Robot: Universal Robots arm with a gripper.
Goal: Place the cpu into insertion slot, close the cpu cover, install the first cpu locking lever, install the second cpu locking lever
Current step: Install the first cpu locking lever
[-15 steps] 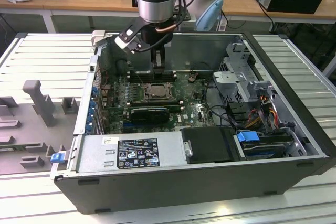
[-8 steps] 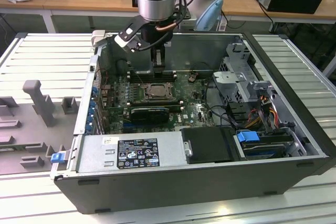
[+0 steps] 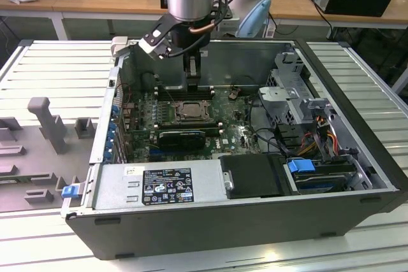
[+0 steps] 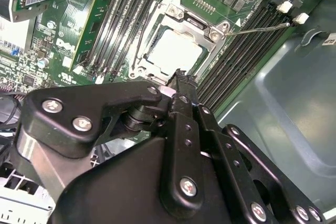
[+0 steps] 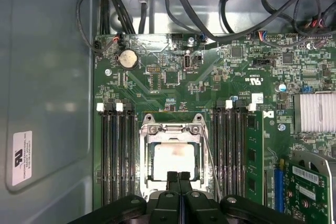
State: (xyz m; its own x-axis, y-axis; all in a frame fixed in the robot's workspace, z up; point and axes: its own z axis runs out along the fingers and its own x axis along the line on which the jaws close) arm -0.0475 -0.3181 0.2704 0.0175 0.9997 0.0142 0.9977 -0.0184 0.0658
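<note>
- Gripper (image 3: 192, 86) hangs inside the open computer case (image 3: 357, 176) in the exterior view, just above the insertion slot (image 3: 191, 111). The slot sits on the motherboard (image 3: 242, 132) toward the case's far wall. The case rests on a slatted tabletop (image 3: 57, 55). From here the fingers read as one dark block, and what lies in the slot is too small to make out.
- In the second wrist view the gripper's black body hides the near part of the board. Past its tip the cpu (image 4: 173, 51) shows its pale silver top, seated in the slot. The cpu cover (image 4: 148, 38) lies flat around it. A thin locking lever (image 4: 260, 27) juts from one corner of the cover across the memory slots (image 4: 236, 61) toward the case wall. I cannot tell whether it is latched.
- In the first wrist view the two fingers press together with nothing between them. Their tips sit at the cover's edge and hide that side of it. A thin rod (image 5: 210, 161) runs along one side of the cover. Whether it is that same lever cannot be told.
</note>
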